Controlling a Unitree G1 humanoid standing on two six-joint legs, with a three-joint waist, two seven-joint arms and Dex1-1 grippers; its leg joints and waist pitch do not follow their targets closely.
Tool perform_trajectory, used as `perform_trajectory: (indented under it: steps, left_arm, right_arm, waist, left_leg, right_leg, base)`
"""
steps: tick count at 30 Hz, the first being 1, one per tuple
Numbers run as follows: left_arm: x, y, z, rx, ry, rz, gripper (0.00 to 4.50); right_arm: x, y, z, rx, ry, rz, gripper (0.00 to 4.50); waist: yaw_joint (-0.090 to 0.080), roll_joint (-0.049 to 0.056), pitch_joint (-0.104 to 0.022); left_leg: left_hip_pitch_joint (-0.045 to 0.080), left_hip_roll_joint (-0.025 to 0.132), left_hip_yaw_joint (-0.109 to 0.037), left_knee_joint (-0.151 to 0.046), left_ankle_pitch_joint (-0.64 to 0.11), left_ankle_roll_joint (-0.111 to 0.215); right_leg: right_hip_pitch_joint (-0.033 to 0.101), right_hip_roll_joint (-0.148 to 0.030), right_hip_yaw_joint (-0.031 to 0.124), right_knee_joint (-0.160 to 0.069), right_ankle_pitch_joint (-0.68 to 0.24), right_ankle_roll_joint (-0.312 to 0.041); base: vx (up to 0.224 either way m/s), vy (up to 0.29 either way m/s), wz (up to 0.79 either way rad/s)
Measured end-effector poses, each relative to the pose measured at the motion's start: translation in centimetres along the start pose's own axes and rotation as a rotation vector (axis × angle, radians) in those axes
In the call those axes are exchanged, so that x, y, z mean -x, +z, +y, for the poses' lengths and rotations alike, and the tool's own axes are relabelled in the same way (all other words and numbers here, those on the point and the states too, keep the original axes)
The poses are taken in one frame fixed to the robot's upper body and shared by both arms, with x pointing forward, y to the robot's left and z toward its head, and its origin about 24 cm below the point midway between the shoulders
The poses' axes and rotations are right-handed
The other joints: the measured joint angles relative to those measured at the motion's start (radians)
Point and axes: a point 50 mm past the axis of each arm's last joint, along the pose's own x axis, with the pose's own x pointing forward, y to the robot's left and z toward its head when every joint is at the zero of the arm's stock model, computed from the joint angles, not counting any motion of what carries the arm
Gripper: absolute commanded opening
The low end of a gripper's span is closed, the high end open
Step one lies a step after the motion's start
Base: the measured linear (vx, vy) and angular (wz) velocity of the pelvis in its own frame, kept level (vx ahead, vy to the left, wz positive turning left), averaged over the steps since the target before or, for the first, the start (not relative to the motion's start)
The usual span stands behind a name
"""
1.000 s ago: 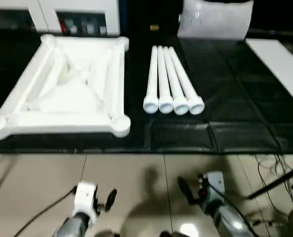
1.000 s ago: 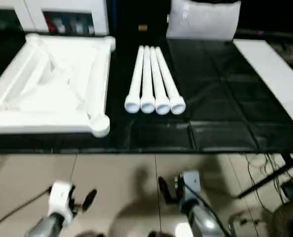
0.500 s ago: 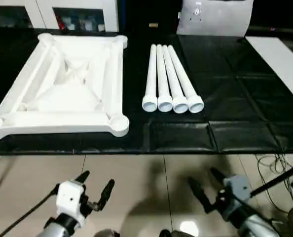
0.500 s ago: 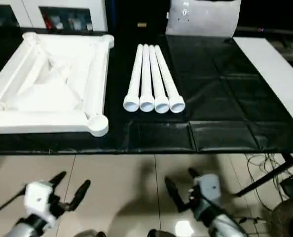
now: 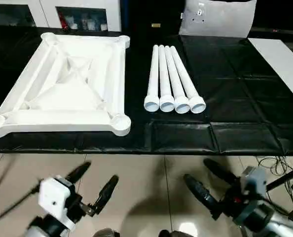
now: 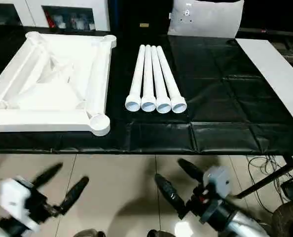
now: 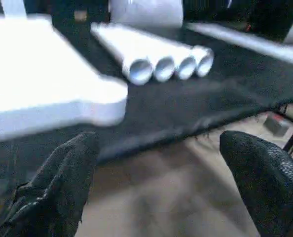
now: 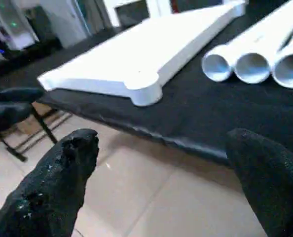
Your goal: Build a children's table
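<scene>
The white square table top (image 5: 67, 89) lies upside down on the black work surface at the left, its X ribs and round corner sockets facing up. To its right, several white tubular legs (image 5: 173, 81) lie side by side, open ends toward me. Both grippers hang over the floor in front of the work surface, apart from the parts. My left gripper (image 5: 93, 183) is open and holds nothing. My right gripper (image 5: 208, 180) is also open and holds nothing.
The black padded work surface (image 5: 235, 108) ends at a front edge just beyond my grippers. A white cabinet with glass doors (image 5: 82, 12) stands behind it, a white sheet (image 5: 218, 17) at the back, a white board (image 5: 284, 64) at the right. Cables (image 5: 272, 165) lie on the floor.
Both arms have come up and forward, so the open fingers now stand out further toward the work surface's front edge. The camera has shifted slightly. The table parts have not moved.
</scene>
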Motion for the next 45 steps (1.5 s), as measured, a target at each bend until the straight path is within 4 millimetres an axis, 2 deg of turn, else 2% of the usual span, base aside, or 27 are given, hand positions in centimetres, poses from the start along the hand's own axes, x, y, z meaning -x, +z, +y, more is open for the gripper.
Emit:
perform_trajectory:
  steps: [3, 5, 7, 9, 11, 14, 18, 23, 27, 28, 30, 32, 33, 35, 38, 41, 43, 45]
  left_arm:
    - [-1.1, 1.7, 0.5, -0.014, 0.006, -0.052, 4.44]
    - [-3.3, 3.1, 1.8, -0.064, 0.063, -0.114, 4.44]
    - [-4.3, 3.9, 2.6, -0.107, 0.109, -0.142, 4.44]
    - [-5.1, 3.6, 3.7, -0.125, 0.188, -0.119, 4.44]
    - [-6.6, 3.3, 4.9, -0.124, 0.254, -0.104, 4.44]
    - [-8.3, 3.4, 5.5, -0.140, 0.318, -0.106, 4.44]
    - [-10.0, 2.4, 6.1, -0.121, 0.445, -0.077, 4.44]
    - [-10.1, 1.3, 5.9, -0.124, 0.455, -0.026, 4.44]
    - [-10.2, 0.4, 6.0, -0.139, 0.456, 0.014, 4.44]
    - [-10.3, 0.2, 6.1, -0.140, 0.459, 0.025, 4.44]
    - [-10.7, 0.0, 5.9, -0.124, 0.457, 0.026, 4.44]
    - [-10.9, 0.1, 5.8, -0.127, 0.451, 0.019, 4.44]
    - [-10.9, 0.1, 5.8, -0.132, 0.453, 0.021, 4.44]
    - [-10.8, 0.1, 5.9, -0.134, 0.457, 0.024, 4.44]
    - [-10.8, 0.1, 5.8, -0.138, 0.457, 0.025, 4.44]
    - [-11.0, 0.0, 5.6, -0.133, 0.449, 0.025, 4.44]
    - [-11.1, 0.0, 5.4, -0.129, 0.444, 0.024, 4.44]
    - [-11.1, 0.0, 5.4, -0.124, 0.441, 0.023, 4.44]
  right_arm:
    - [-0.7, 1.2, -0.8, 0.038, -0.018, -0.032, 4.50]
    - [-2.0, 2.8, -2.0, 0.078, -0.098, -0.106, 4.50]
    - [-2.9, 3.9, -2.4, 0.105, -0.135, -0.157, 4.50]
    - [-3.4, 4.2, -3.4, 0.117, -0.235, -0.165, 4.50]
    - [-4.4, 4.0, -4.9, 0.113, -0.367, -0.153, 4.50]
    - [-5.3, 3.6, -6.1, 0.135, -0.481, -0.098, 4.50]
    - [-7.0, 3.5, -5.6, 0.168, -0.509, -0.086, 4.50]
    - [-7.5, 2.7, -4.8, 0.214, -0.491, -0.043, 4.50]
    - [-7.4, 2.3, -5.4, 0.188, -0.586, -0.021, 4.50]
    - [-7.2, 2.1, -5.6, 0.182, -0.598, -0.007, 4.50]
    - [-6.9, 2.1, -6.1, 0.202, -0.624, 0.014, 4.50]
    - [-7.0, 2.0, -6.0, 0.198, -0.624, 0.012, 4.50]
    - [-7.2, 1.9, -5.7, 0.193, -0.614, 0.011, 4.50]
    - [-7.7, 1.7, -5.2, 0.186, -0.586, 0.013, 4.50]
    - [-7.8, 1.4, -4.9, 0.176, -0.574, 0.021, 4.50]
    - [-7.8, 1.2, -4.9, 0.177, -0.590, 0.034, 4.50]
    - [-7.6, 0.9, -5.0, 0.175, -0.600, 0.050, 4.50]
    - [-7.3, 0.7, -5.1, 0.166, -0.606, 0.072, 4.50]
  waist:
    - [0.000, -0.002, -0.001]
    - [-0.001, -0.003, -0.004]
    - [-0.001, -0.006, -0.007]
    - [-0.003, -0.007, -0.017]
    - [-0.005, -0.008, -0.017]
    - [-0.003, -0.003, -0.020]
    - [-0.004, 0.005, -0.025]
    - [-0.001, 0.006, -0.025]
    - [0.006, 0.012, -0.028]
    - [0.013, 0.016, -0.028]
    - [0.033, 0.029, -0.030]
    - [0.048, 0.041, -0.031]
    - [0.046, 0.043, -0.032]
    - [0.042, 0.042, -0.032]
    - [0.024, 0.041, -0.032]
    - [0.012, 0.038, -0.031]
    - [0.010, 0.038, -0.031]
    - [0.018, 0.038, -0.031]
  left_leg:
    - [0.000, 0.000, 0.000, 0.001, 0.001, -0.001]
    - [0.001, 0.000, -0.001, 0.006, 0.002, -0.002]
    - [0.000, 0.000, -0.002, 0.012, 0.002, -0.002]
    - [0.003, 0.000, -0.002, 0.012, 0.002, -0.003]
    - [0.000, 0.001, -0.003, 0.016, 0.003, -0.004]
    - [0.000, 0.001, -0.003, 0.019, 0.004, -0.004]
    - [0.000, 0.001, -0.004, 0.022, 0.004, -0.004]
    - [0.000, 0.001, -0.004, 0.022, 0.004, -0.004]
    - [-0.001, 0.000, -0.004, 0.024, 0.004, -0.001]
    - [-0.002, 0.000, -0.003, 0.027, 0.003, 0.001]
    - [-0.007, 0.000, -0.006, 0.045, -0.002, 0.016]
    - [-0.007, -0.001, -0.007, 0.059, -0.010, 0.027]
    - [-0.001, -0.002, -0.004, 0.059, -0.013, 0.026]
    - [-0.001, -0.010, -0.002, 0.059, -0.014, 0.029]
    - [0.000, -0.019, -0.002, 0.059, -0.014, 0.030]
    - [-0.001, -0.022, -0.001, 0.059, -0.014, 0.030]
    - [-0.002, -0.024, -0.001, 0.059, -0.013, 0.032]
    - [-0.002, -0.024, -0.002, 0.063, -0.013, 0.035]
  right_leg:
    - [0.000, 0.000, 0.000, 0.002, 0.001, -0.001]
    - [0.000, 0.000, 0.000, 0.008, 0.002, -0.002]
    - [-0.001, 0.000, 0.001, 0.016, 0.000, -0.002]
    - [0.000, 0.000, 0.001, 0.017, -0.001, -0.002]
    - [-0.001, 0.000, 0.001, 0.020, 0.002, -0.004]
    - [0.000, 0.000, 0.001, 0.021, 0.005, -0.005]
    - [0.000, 0.000, 0.001, 0.022, 0.007, -0.005]
    - [-0.001, 0.000, 0.001, 0.021, 0.008, -0.008]
    - [0.000, -0.003, 0.002, 0.021, 0.009, -0.009]
    - [0.001, -0.004, 0.003, 0.022, 0.009, -0.009]
    - [0.004, -0.006, 0.006, 0.022, 0.011, -0.007]
    - [0.011, -0.007, 0.005, 0.021, 0.012, -0.005]
    - [0.013, -0.006, 0.006, 0.018, 0.012, -0.005]
    - [0.013, -0.006, 0.017, 0.018, 0.012, -0.005]
    - [0.013, -0.006, 0.035, 0.019, 0.009, 0.001]
    - [0.012, -0.007, 0.043, 0.018, 0.009, 0.009]
    - [0.012, -0.008, 0.046, 0.018, 0.009, 0.011]
    - [0.015, -0.010, 0.047, 0.018, 0.009, 0.016]
  base:
    - [0.000, 0.000, 0.00]
    - [0.000, 0.000, 0.00]
    - [0.000, 0.000, 0.00]
    - [0.000, 0.000, 0.00]
    - [0.000, 0.000, 0.00]
    - [0.000, 0.000, 0.00]
    - [0.000, 0.000, 0.00]
    - [0.000, 0.000, 0.00]
    - [0.000, 0.000, 0.00]
    - [0.000, 0.000, 0.00]
    - [-0.006, 0.026, -0.01]
    - [-0.024, 0.092, 0.04]
    - [-0.019, 0.075, 0.06]
    - [-0.029, 0.073, 0.07]
    - [-0.011, 0.024, 0.02]
    - [0.000, 0.000, 0.00]
    - [0.000, 0.000, 0.00]
    - [0.000, 0.000, 0.00]
